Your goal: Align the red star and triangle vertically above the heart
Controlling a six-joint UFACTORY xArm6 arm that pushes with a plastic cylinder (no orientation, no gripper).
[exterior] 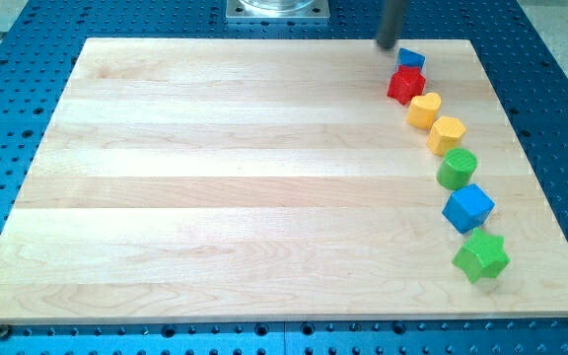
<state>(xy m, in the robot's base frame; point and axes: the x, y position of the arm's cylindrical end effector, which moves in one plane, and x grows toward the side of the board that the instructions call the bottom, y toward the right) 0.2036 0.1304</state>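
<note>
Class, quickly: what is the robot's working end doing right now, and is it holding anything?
My tip: a bare rod, no jaws, holding nothing; it sits at the view's top, just left of the blue block, apparently not touching it.

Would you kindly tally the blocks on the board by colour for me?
Blue: 2, a small triangle and a cube
Red: 1, the star
Yellow: 2, a heart and a hexagon
Green: 2, a cylinder and a star
Total: 7

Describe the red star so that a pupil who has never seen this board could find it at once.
Start at the wooden board and follow the curved line of blocks down the view's right side. The red star is second from the top, under the small blue block and above the yellow heart. It is the only red piece.
</note>
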